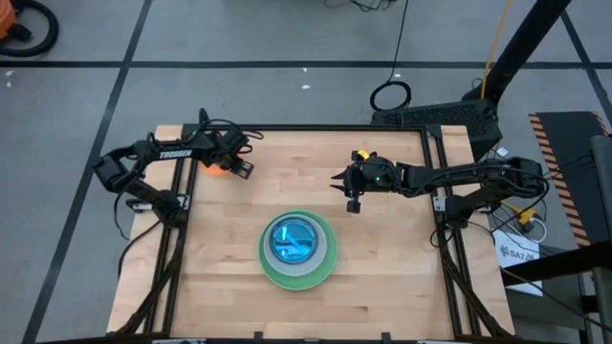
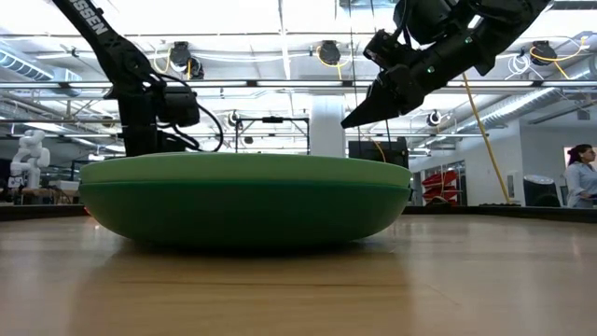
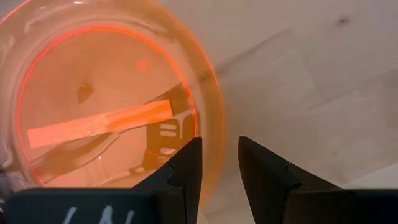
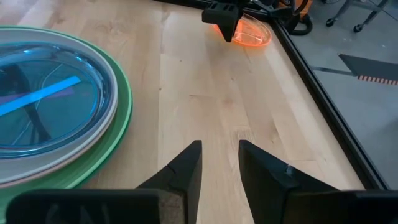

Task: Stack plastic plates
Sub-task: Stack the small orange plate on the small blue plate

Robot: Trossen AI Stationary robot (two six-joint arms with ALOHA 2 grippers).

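A small orange plastic plate lies flat on the wood at the table's far left. My left gripper is open above its rim, pointing steeply down. One finger stands over the plate's inside and the other outside it; the rim runs into the gap. A stack of plates sits mid-table: a blue plate on a pale one on a large green one. My right gripper hovers open above bare wood, right of the stack.
Black frame rails run along the table's sides and far edge, close behind the orange plate. Bare wood lies between that plate and the stack. In the low view the stack fills the middle. A person stands far off in the room.
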